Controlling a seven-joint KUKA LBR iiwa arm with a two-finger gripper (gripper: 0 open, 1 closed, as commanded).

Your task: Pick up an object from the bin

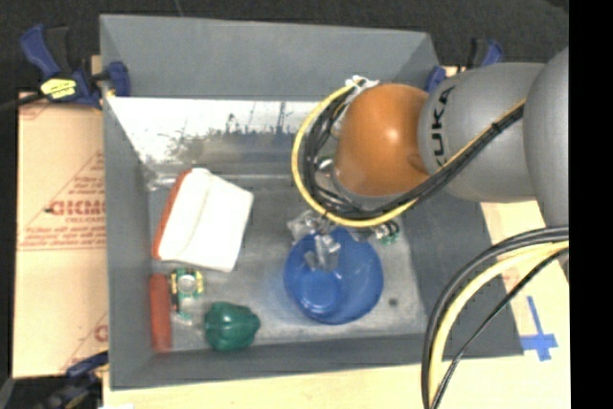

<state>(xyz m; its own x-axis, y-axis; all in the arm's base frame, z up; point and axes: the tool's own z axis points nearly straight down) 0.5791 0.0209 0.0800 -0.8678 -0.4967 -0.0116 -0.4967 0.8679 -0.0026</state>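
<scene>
My gripper (319,239) hangs below the orange wrist cover, over the middle of the bin floor. Right under it lies a blue round thing (352,287) with a wide dish-like base and a raised centre. The gripper stands over the upper left part of this blue thing, near its raised centre, and hides part of it. A white box with an orange side (206,217) lies to the left of the gripper, tilted against the bin's left part.
A dark green lumpy thing (230,326) lies at the front left. An orange stick (159,311) rests along the left wall, with a small green and white piece (184,287) beside it. The arm covers the bin's right rear.
</scene>
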